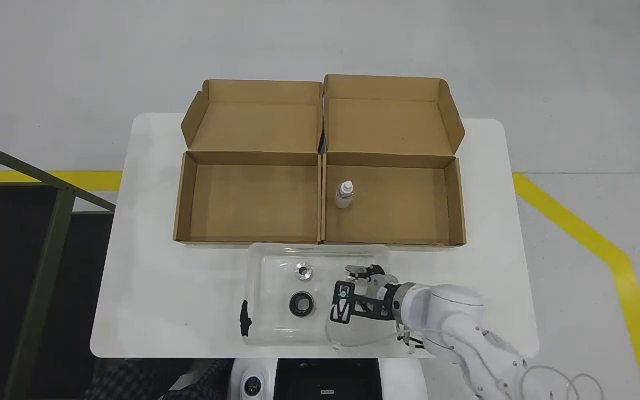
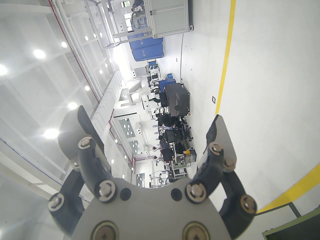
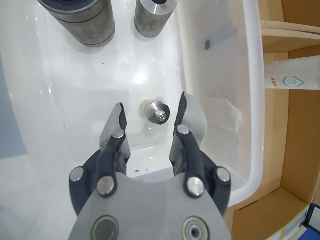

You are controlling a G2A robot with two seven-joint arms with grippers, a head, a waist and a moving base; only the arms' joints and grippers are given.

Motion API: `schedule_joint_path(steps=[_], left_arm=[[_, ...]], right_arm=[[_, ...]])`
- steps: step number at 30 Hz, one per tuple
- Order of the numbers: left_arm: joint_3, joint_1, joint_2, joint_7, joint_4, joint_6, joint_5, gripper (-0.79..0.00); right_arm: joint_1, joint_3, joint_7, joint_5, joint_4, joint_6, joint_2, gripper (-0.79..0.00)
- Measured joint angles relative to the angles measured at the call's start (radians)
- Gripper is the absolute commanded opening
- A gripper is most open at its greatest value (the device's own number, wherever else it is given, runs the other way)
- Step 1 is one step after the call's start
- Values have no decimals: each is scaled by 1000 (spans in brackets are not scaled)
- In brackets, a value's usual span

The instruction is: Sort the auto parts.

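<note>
My right gripper (image 3: 151, 112) hangs open inside a clear plastic bin (image 3: 251, 81), its fingers on either side of a small silver metal part (image 3: 157, 113) with a pale base that lies on the bin floor. The pads are not touching it. Farther in stand a large dark cylindrical bearing (image 3: 75, 11) and a smaller silver sleeve (image 3: 155, 6). From above, the right gripper (image 1: 339, 303) is in the bin's right half, with the bearing (image 1: 300, 303) and the sleeve (image 1: 303, 268) to its left. My left gripper (image 2: 150, 116) is open with nothing in it, pointing out into the room.
Two open cardboard boxes (image 1: 250, 205) (image 1: 400, 210) stand side by side behind the bin (image 1: 262, 262). A white bottle (image 1: 344, 193) stands in the right box near the shared wall, and the bottle (image 3: 290, 78) shows past the bin's rim. A black clip (image 1: 243, 318) sits on the bin's left edge.
</note>
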Motion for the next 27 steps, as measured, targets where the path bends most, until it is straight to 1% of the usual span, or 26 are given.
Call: schedule_joint_path(steps=[1, 3, 4, 5, 7, 13, 17, 24, 27], left_arm=[[0, 0, 0, 0, 0, 0, 0, 0], [0, 0, 0, 0, 0, 0, 0, 0], [0, 0, 0, 0, 0, 0, 0, 0], [0, 0, 0, 0, 0, 0, 0, 0], [0, 0, 0, 0, 0, 0, 0, 0], [0, 0, 0, 0, 0, 0, 0, 0], [0, 0, 0, 0, 0, 0, 0, 0], [0, 0, 0, 0, 0, 0, 0, 0], [0, 0, 0, 0, 0, 0, 0, 0]], right_arm=[[3, -3, 2, -1, 2, 2, -1, -440], [9, -10, 5, -2, 8, 4, -2, -489], [11, -12, 6, -2, 10, 5, -3, -539], [14, -14, 7, -3, 12, 6, -3, -631], [18, -18, 12, -7, 14, 8, -4, -785], [21, -31, 25, -28, -4, 12, -5, -785], [17, -32, 14, -25, -23, 4, -4, -785], [4, -12, -53, 17, -48, -24, 1, -785], [1, -4, -88, 0, -61, -26, 4, -785]])
